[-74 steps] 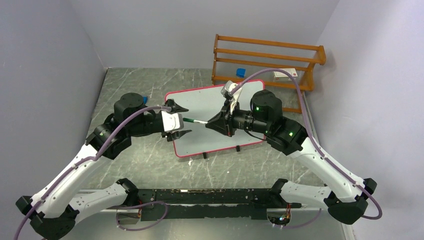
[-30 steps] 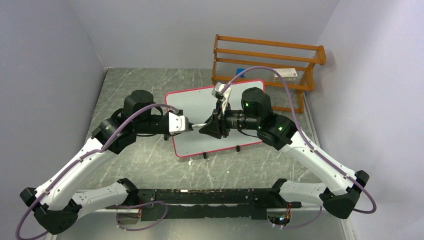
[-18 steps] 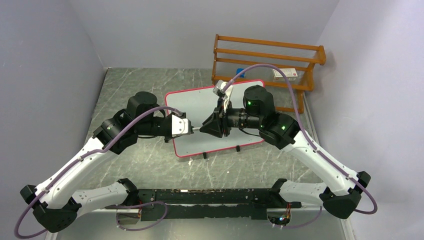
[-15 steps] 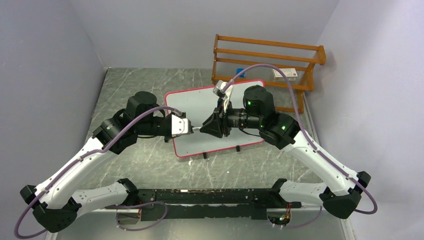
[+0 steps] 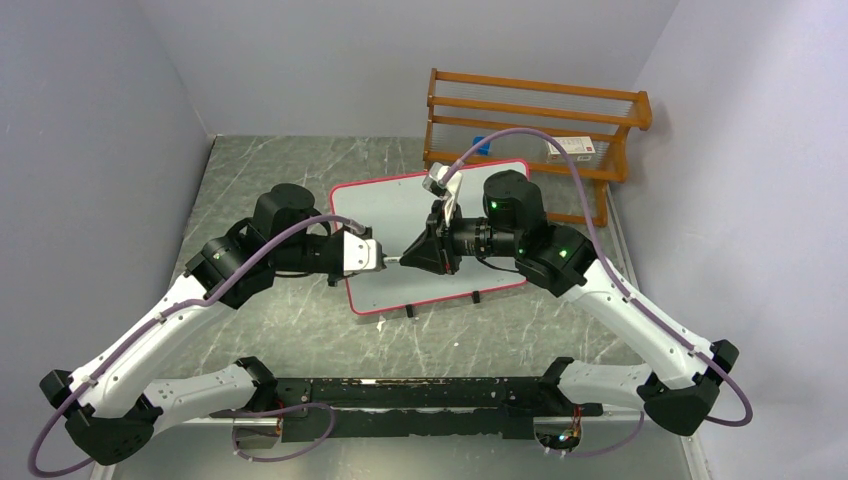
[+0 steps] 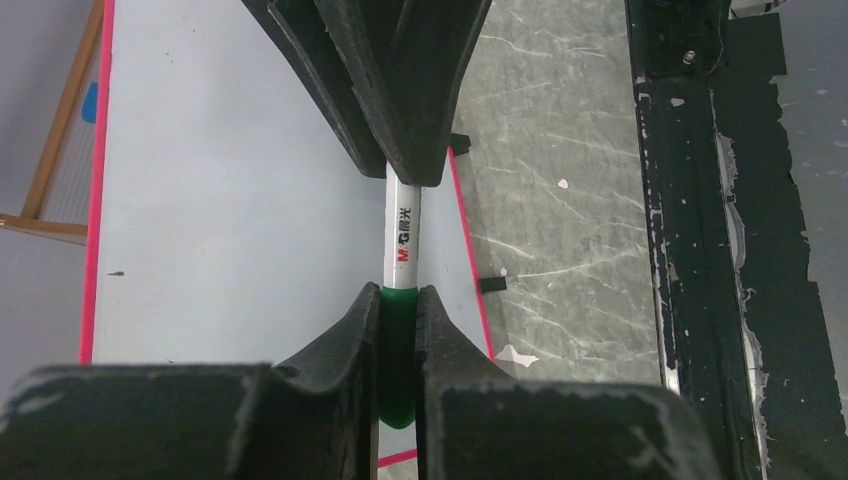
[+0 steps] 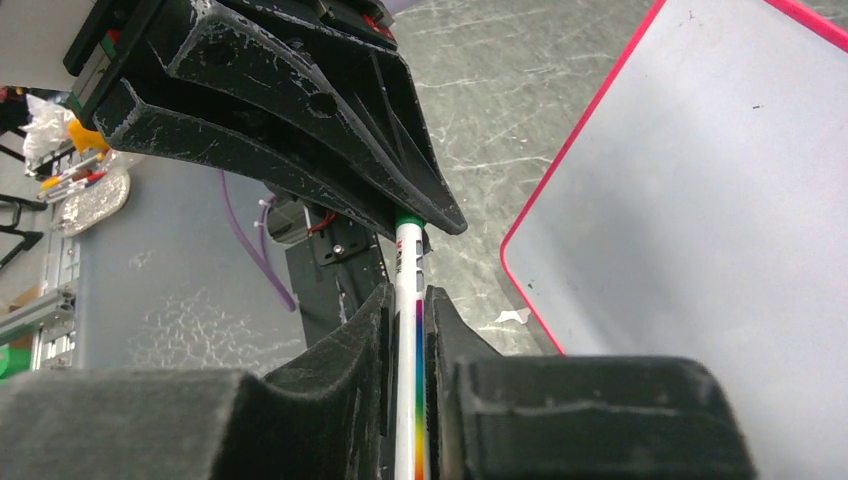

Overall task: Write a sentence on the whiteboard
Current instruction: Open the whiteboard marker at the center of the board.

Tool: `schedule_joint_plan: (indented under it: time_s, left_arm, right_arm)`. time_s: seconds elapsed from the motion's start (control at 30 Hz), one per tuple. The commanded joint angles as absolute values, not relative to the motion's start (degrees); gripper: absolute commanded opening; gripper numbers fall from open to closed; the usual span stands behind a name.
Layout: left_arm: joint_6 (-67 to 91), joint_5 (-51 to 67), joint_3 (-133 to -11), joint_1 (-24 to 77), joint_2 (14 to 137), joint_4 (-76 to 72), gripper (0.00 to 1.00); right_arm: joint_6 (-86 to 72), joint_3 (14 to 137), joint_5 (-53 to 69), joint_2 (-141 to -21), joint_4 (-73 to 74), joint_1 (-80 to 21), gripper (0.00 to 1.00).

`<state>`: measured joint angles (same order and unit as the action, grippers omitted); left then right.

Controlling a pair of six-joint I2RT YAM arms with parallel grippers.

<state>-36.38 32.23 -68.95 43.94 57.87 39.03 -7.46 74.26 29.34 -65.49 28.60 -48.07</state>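
Left hand (image 6: 398,298) pinches green cap (image 6: 398,345), right hand (image 7: 408,293) pinches pen barrel (image 6: 402,230) — skewed pull jams cap, or barrel slips

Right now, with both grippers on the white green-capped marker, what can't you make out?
Tip of the marker: left wrist view, inside the green cap clamped by the left gripper.
Its rear end: right wrist view, cut off by the bottom edge inside the right gripper.
Middle of the white, pink-rimmed whiteboard: top view, under both grippers.
Print on the small white box on the wooden rack: top view, too small.
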Motion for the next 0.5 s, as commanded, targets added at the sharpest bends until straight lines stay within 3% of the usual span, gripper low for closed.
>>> schedule_joint_plan:
  time_s: [0.0,0.13,0.47]
  left_arm:
    - [-36.66,31.86,-70.59,44.3,57.49,37.82,0.05]
    - [-36.61,31.28,-70.57,44.37,57.55,37.79,0.05]
    - [-36.98,27.28,-68.0,44.31,55.53,37.82,0.05]
  right_arm:
    - [-7.42,75.72,31.0,-65.99,29.55,-48.15,0.13]
    - [-6.72,75.98,31.53,-66.19,30.64,-48.1,0.0]
    - [-4.62,77.49,29.52,-63.07,35.1,-46.98,0.0]
